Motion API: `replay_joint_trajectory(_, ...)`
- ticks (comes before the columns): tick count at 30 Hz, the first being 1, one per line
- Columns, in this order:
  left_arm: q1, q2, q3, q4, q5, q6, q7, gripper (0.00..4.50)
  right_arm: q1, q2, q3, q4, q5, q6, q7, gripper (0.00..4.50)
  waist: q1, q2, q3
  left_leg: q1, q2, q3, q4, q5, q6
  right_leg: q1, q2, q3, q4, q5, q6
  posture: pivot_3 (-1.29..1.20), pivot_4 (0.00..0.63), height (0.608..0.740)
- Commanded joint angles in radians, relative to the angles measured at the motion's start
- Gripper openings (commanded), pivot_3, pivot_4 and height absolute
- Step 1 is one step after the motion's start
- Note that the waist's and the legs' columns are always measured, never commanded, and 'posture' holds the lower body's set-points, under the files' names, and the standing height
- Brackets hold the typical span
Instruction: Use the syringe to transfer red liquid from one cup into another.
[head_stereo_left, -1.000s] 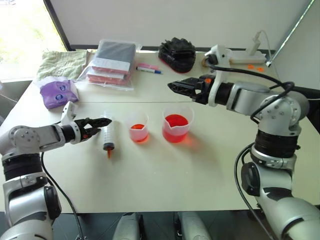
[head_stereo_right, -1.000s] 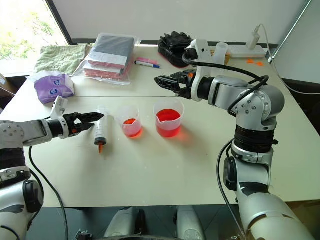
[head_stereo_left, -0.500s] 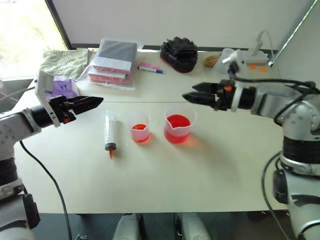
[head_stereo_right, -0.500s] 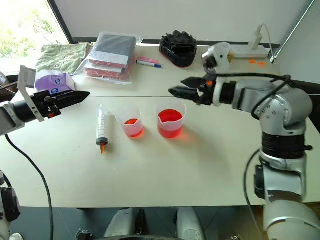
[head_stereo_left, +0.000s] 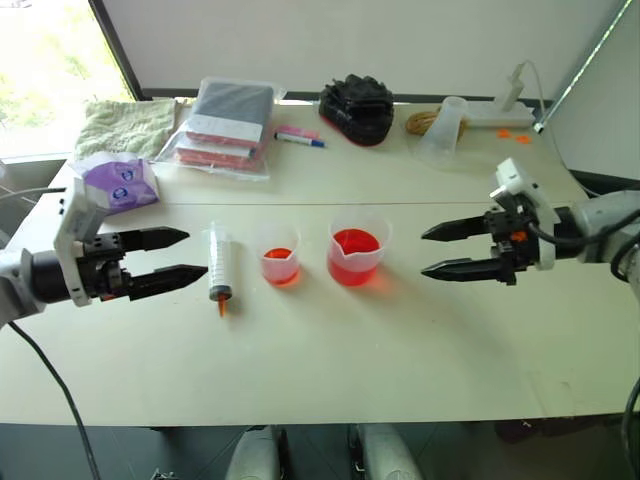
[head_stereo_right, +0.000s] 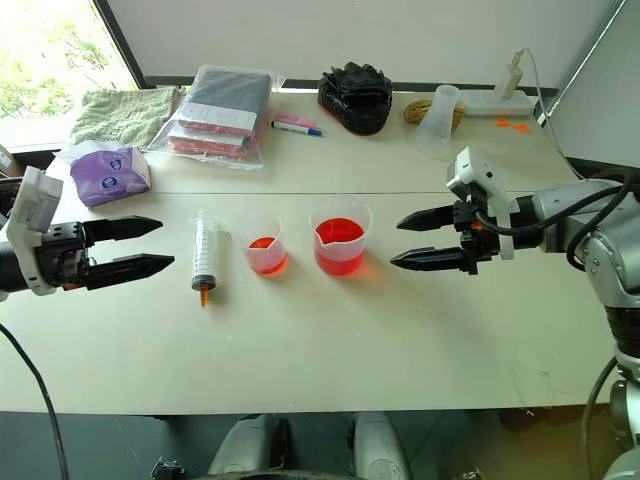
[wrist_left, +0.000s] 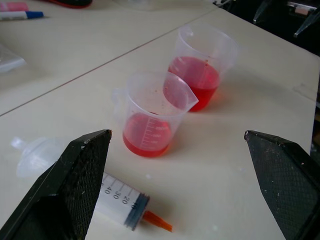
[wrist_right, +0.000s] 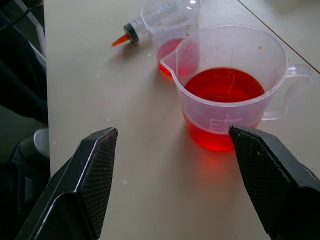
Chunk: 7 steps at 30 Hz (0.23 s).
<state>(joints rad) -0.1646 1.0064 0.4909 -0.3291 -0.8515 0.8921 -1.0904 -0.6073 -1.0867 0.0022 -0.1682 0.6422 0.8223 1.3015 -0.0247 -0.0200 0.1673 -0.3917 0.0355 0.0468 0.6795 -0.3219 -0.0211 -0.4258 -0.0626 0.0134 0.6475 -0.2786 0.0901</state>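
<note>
Syringe lies flat on the table, untouched, orange tip toward the robot, plunger end away. It sits just left of the small cup, near but not touching it. Small cup holds a shallow layer of red liquid. Big beaker stands just right of the small cup w/ a narrow gap between; it's roughly a third to half full of the same red liquid, handle on its far-right side in the right wrist view.

Left gripper hangs above the table to the left of the syringe, fingers pointing right toward it, jaws spread wide, holding nothing. A gap separates fingertips from the syringe barrel. Right gripper hangs to the right of the beaker, fingers pointing left at it, jaws also well apart, nothing between them, clear of the beaker.

In the left wrist view syringe, small cup and beaker line up in that order, the syringe partly behind the left finger; graduations on the barrel are readable near the dark seal.

Back of table: towel at far left, purple packet in front of it, bagged stack, marker, black item, cloudy cup standing upside down by a coil of cord, power strip at far right.
</note>
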Motion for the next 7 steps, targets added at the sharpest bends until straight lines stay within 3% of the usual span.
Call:
replay_joint_trajectory(1,0.009,-0.001,0.001,-0.046,-0.002,-0.040,0.001,4.49,0.012,-0.013,-0.008,0.015,-0.035,-0.063,0.030,3.74,0.004,0.000,0.000,0.000,0.000,0.000,0.000,0.000,0.000,0.000,0.001,0.000,0.000,0.000,0.000,0.00,0.150,0.740)
replay_joint_trajectory(7,0.035,-0.018,-0.015,-0.057,-0.021,-0.044,0.011,4.49,0.022,0.011,-0.020,0.001,-0.042,-0.042,-0.013,3.74,0.010,0.000,0.000,0.000,0.000,0.001,0.001,0.000,0.000,0.000,0.001,0.000,0.001,0.000,0.000,0.00,0.150,0.740)
